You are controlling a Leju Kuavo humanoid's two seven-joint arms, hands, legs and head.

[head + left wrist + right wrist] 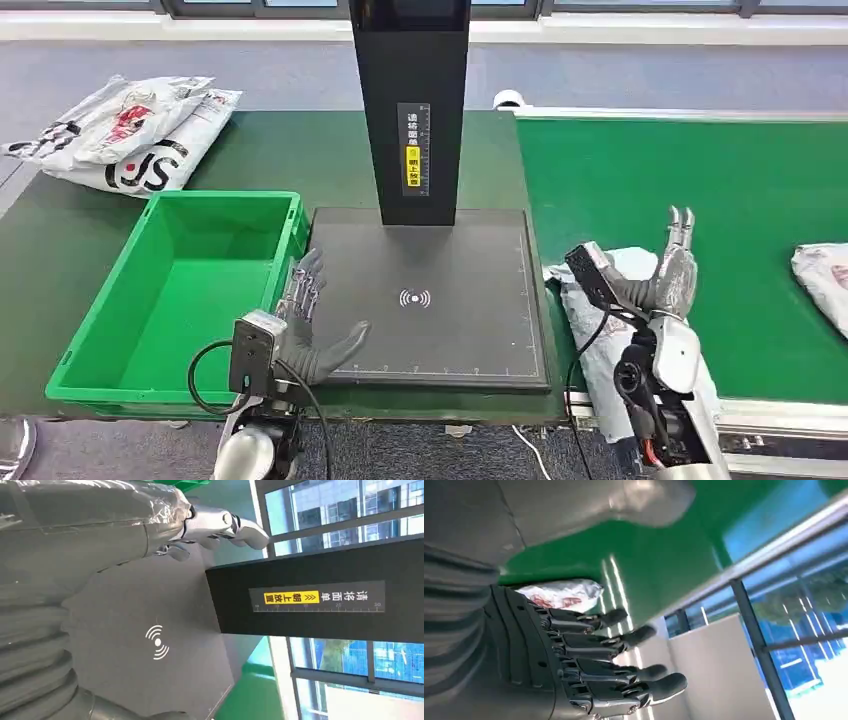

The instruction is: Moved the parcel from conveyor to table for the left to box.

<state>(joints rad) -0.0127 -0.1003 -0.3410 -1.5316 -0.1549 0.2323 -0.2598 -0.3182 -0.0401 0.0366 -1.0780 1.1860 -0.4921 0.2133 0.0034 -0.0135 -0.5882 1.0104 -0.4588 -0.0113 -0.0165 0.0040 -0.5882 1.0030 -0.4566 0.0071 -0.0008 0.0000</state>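
Lower left, the left hand (305,330) hovers empty, fingers spread, at the scanner pad (430,300) edge. Lower right, the right hand (672,272), fingers apart, stands over the parcel (600,310) at the conveyor (700,170) edge. The post (412,100) bears a yellow label with Chinese writing.

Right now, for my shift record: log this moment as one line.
left hand: open, over scanner pad edge | right hand: open, above white parcel on conveyor | green bin: empty

parcel (590,300): crinkled glossy plastic | conveyor (740,180): matt green belt | bin (170,290): smooth green plastic | scanner pad (430,300): matt dark
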